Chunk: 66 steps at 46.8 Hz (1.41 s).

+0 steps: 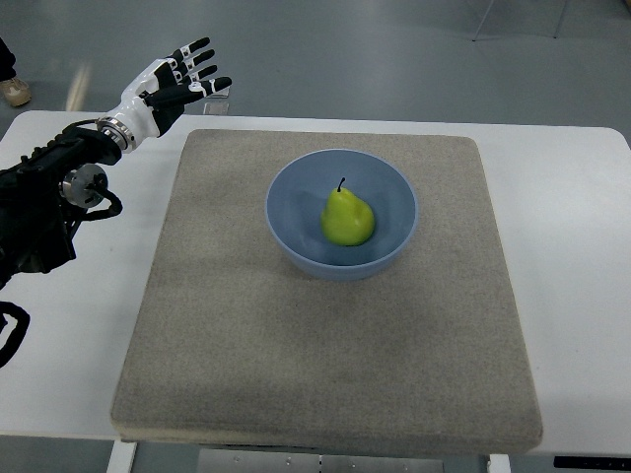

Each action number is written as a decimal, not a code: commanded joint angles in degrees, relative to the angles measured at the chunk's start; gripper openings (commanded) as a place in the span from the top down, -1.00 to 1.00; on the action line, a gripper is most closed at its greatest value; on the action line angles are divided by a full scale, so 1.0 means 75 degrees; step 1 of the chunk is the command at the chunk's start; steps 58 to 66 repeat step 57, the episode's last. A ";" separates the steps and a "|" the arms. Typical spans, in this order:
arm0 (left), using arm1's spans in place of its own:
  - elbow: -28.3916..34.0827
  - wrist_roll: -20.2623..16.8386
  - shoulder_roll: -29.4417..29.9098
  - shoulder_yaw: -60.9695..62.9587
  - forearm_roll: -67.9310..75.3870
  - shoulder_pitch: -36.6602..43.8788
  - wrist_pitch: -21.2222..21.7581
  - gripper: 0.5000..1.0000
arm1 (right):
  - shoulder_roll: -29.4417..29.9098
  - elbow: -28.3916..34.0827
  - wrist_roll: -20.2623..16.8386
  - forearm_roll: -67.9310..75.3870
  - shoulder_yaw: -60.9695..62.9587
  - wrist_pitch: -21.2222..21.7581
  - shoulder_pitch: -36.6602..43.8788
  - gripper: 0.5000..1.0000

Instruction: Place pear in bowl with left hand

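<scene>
Nearest the camera lies the front edge of a grey mat [325,365], a square pad that covers most of the white table [572,256]. The near half of the mat is bare.

Farther in, slightly right of the mat's middle, stands a blue bowl [296,192]. The pear [347,219] sits inside it, yellow-green, resting on the bowl's floor with its thin dark stem pointing away from the camera. Nothing touches the pear or the bowl.

At the left edge, the black left arm [44,207] comes in over the table beside the mat, its cables looping near the wrist joint. It reaches up and away to the left hand [173,84], which hangs near the far left corner of the table, well apart from the bowl. Its black and white fingers [197,57] are spread wide and hold nothing.

Beyond the table is grey floor [394,49], with a shoe [12,92] showing at the far left edge.
</scene>
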 commanded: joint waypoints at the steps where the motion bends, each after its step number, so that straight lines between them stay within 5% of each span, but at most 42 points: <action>1: 0.0013 0.0001 -0.0029 0.0004 -0.0101 0.0001 -0.0069 -0.97 | 0.0000 0.0009 0.0000 0.0000 0.0000 0.0000 0.0000 -0.70; 66: -0.0081 0.0001 -0.0017 -0.0114 -0.0136 -0.0140 -0.0081 -0.98 | 0.0000 0.0021 -0.0011 0.0012 0.0000 0.0035 0.0000 -0.69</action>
